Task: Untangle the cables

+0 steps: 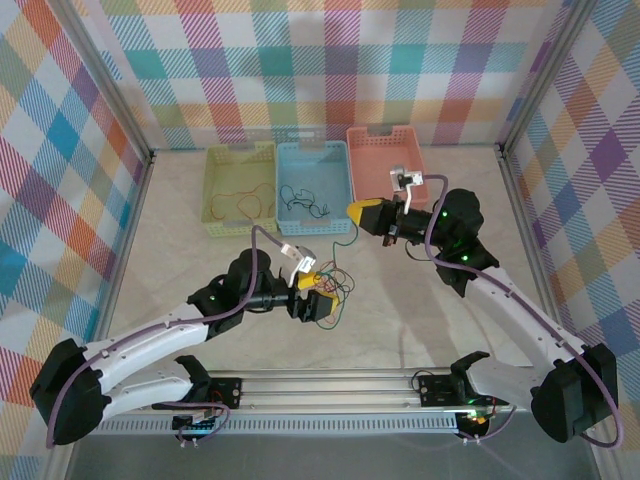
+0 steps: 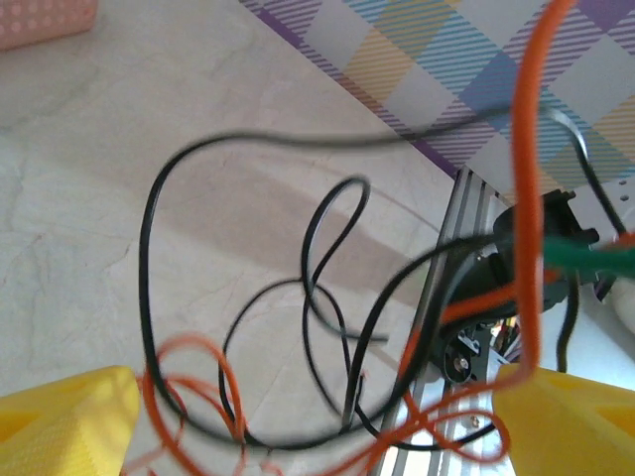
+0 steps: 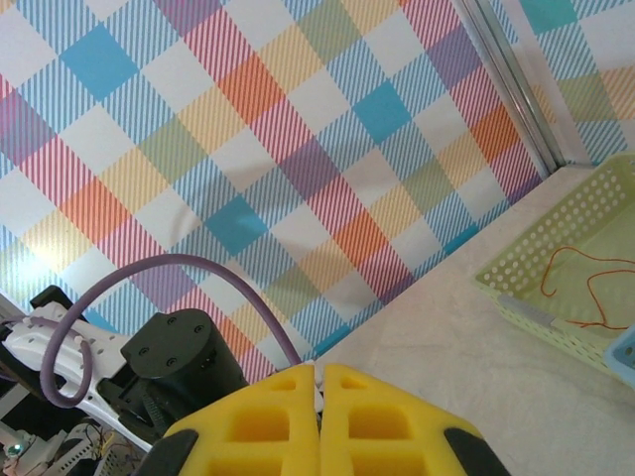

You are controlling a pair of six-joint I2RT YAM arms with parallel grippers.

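"Several cables [image 1: 336, 281] sit knotted near the middle of the table, right at your left gripper [image 1: 318, 293]. Its yellow fingers [image 2: 60, 426] stand wide, with black loops [image 2: 149, 248] and orange loops [image 2: 526, 198] hanging between them and nothing clamped."

"So which step am I on?"

"Picking the next strand out of the knot, I'd judge. One orange-red wire [image 1: 240, 200] lies in the yellow-green basket [image 1: 240, 231] and one black wire [image 1: 300, 200] in the blue basket [image 1: 315, 231], both at the far edge. What the pink basket [image 1: 385, 132] holds I can't tell, because your right arm covers part of it."

"And my right gripper [image 1: 352, 211]?"

"Pressed shut on a green wire, hovering just off the blue basket's near right corner. For the next move you need the left fingers closed on a single strand, not a bundle, and probably the right kept shut on the green wire."

"The surface?"

"Pale, marbled and smooth, so the wires will likely slide. Plaid walls [image 1: 300, 70] close three sides, and an aluminium rail [image 1: 340, 381] runs along the near edge."
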